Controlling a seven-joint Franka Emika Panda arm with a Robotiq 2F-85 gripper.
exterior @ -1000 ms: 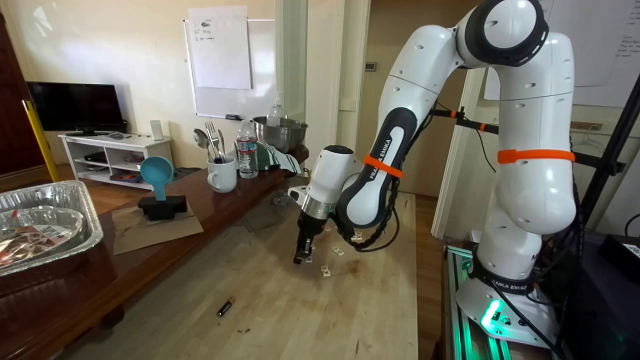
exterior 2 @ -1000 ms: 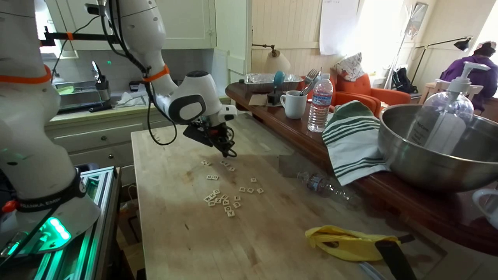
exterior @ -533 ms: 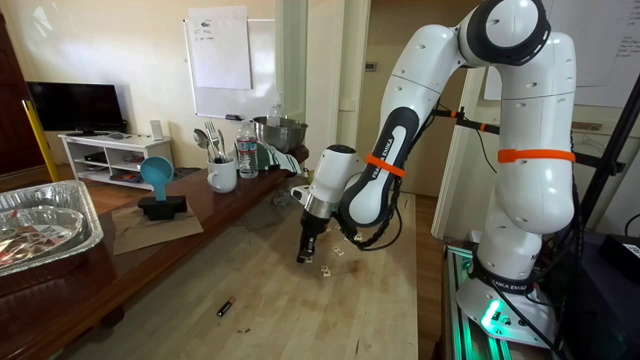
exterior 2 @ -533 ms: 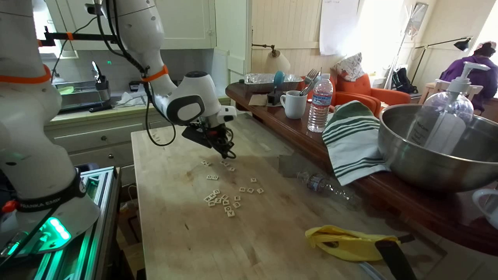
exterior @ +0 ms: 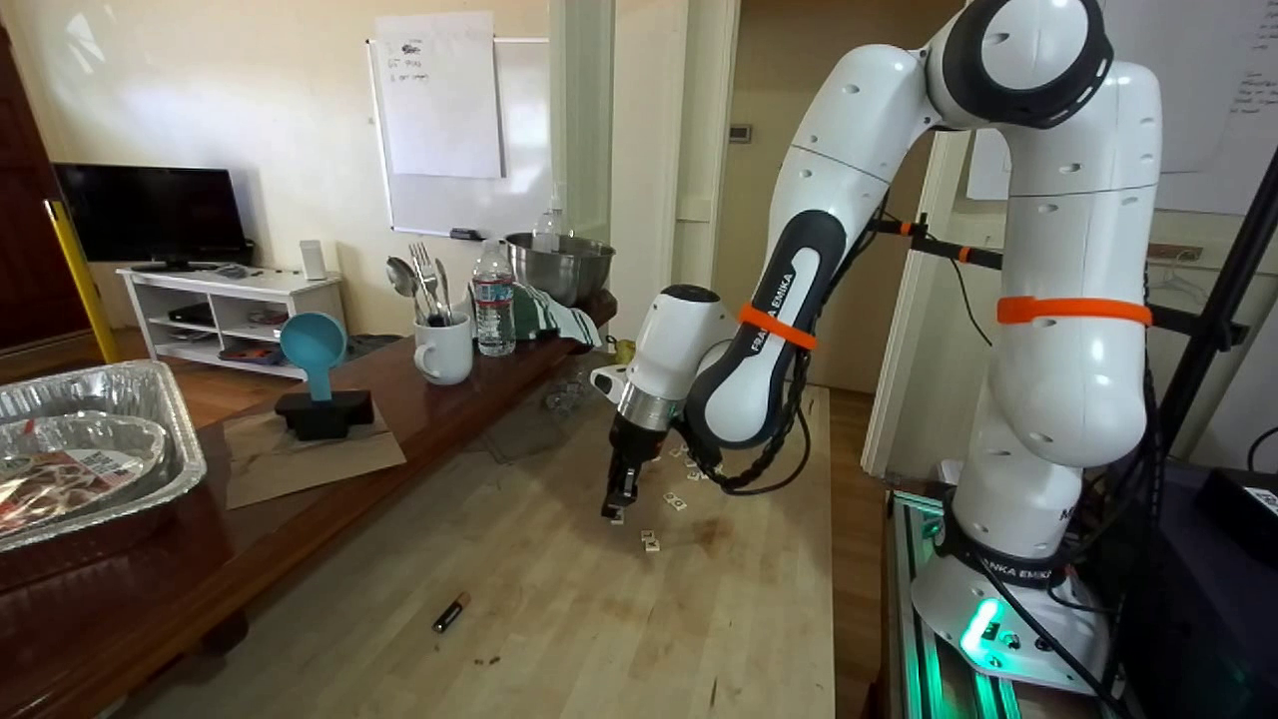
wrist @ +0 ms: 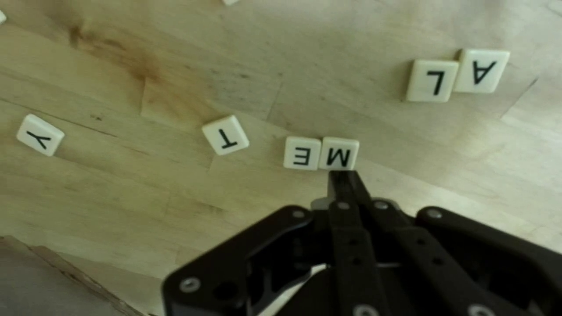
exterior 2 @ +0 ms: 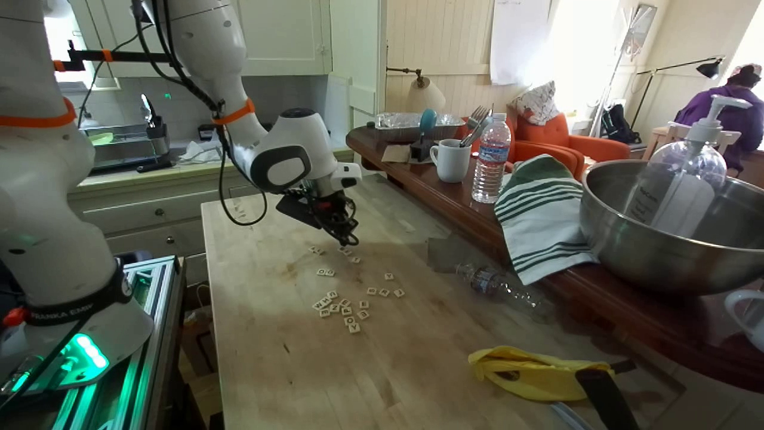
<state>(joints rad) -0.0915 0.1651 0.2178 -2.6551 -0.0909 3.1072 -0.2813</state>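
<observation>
Now | fingers [wrist: 340, 188] pressed together, holding nothing | shifted slightly toward base [exterior: 958, 599] since earlier | nearest M tile [wrist: 339, 153]

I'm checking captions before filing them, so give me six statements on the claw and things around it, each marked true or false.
1. The claw is shut. True.
2. The M tile and the E tile lie side by side. True.
3. The claw is nearest the Y tile. False: in the wrist view it is nearest the M tile.
4. The claw holds the E tile. False: that tile lies on the table.
5. A mug stands beside an upright plastic bottle. True.
6. The mug holds pens. False: it holds cutlery.
</observation>
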